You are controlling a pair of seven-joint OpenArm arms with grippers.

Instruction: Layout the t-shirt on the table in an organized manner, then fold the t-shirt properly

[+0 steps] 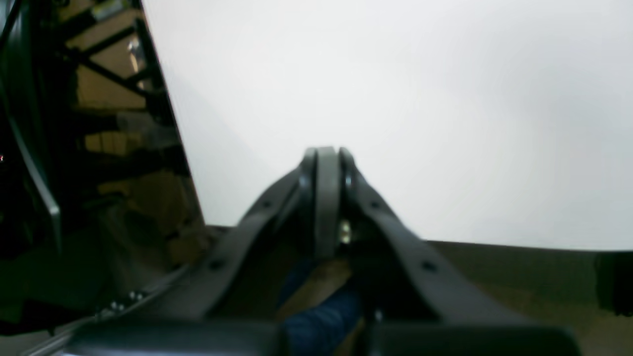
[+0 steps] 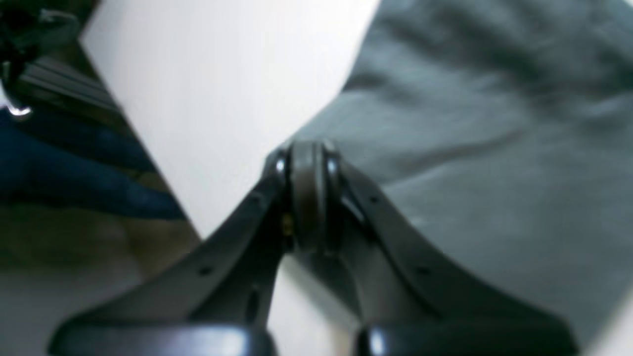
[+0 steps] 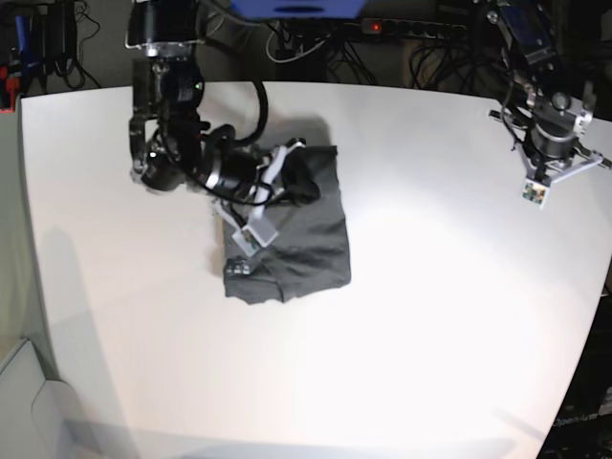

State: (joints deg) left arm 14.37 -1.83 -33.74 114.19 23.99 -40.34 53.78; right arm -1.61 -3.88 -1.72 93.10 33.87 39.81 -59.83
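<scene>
Over bare white worktop [image 1: 395, 99] in the left wrist view: left pincer [image 1: 326, 163] is fully closed, tips pressed together, nothing between them. Worktop edge runs just behind the tips and off to their left; no cloth anywhere near this pincer

Right wrist view: right pincer [image 2: 307, 158] also pressed closed, tips meeting right at the edge of the t-shirt [image 2: 494, 148]. Grey wrinkled cloth fills everything to the right of the tips and ahead of them, bare worktop [image 2: 222, 99] to their left. Can't tell whether any fabric is pinched, picture is blurred and the tips look empty

Base view: t-shirt [image 3: 296, 239] [image 3: 241, 268] lies as a compact, roughly rectangular bundle on the worktop [image 3: 430, 335], directly under and in front of the right pincer, which sits above the bundle's upper part. Right arm leans low over the cloth's upper part. Left pincer [image 3: 535, 191] is well apart from the shirt, over the far right side of the worktop, pointing down
</scene>
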